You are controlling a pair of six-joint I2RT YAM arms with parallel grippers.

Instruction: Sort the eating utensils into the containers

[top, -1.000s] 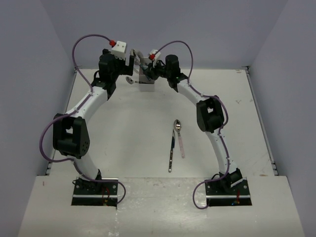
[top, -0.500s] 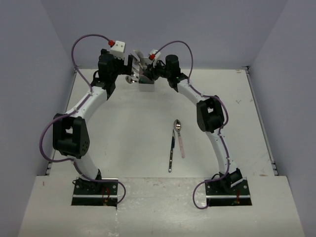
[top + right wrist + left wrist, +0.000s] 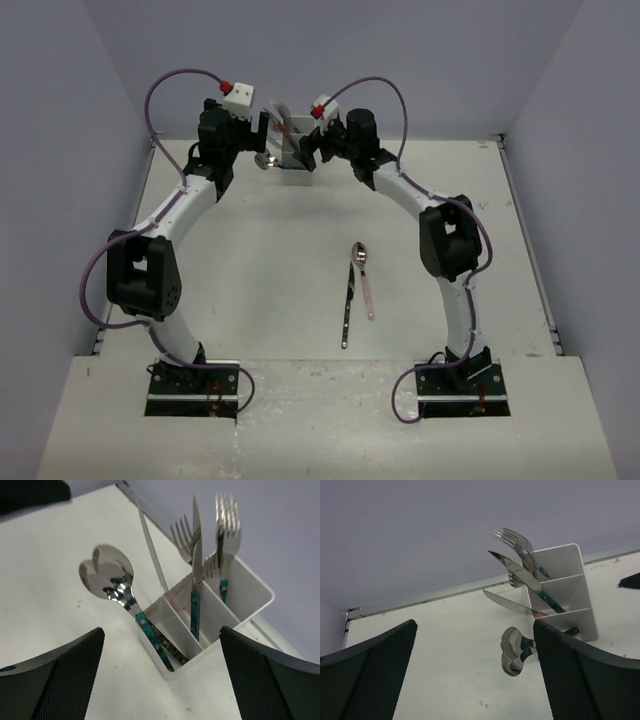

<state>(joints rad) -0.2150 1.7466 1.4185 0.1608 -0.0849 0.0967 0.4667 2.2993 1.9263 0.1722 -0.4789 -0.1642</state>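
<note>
The white compartmented container stands at the table's far edge, between both grippers. Two spoons, one with a teal handle and one with a dark handle, lean out of its near compartment. Knives stand in the middle one and forks in the far one. My right gripper is open just in front of the container, holding nothing. On the other side my left gripper is open and empty, with the spoon heads near its right finger. A pink-handled spoon and a dark-handled knife lie on the table's middle.
The back wall rises right behind the container. Both arms arch over the table's left and right sides; the right arm's elbow hangs near the two loose utensils. A raised ledge carries the arm bases.
My right gripper has gone from shut to open at the container and drawn back slightly to the right, its elbow swinging right. The left arm has not moved.
</note>
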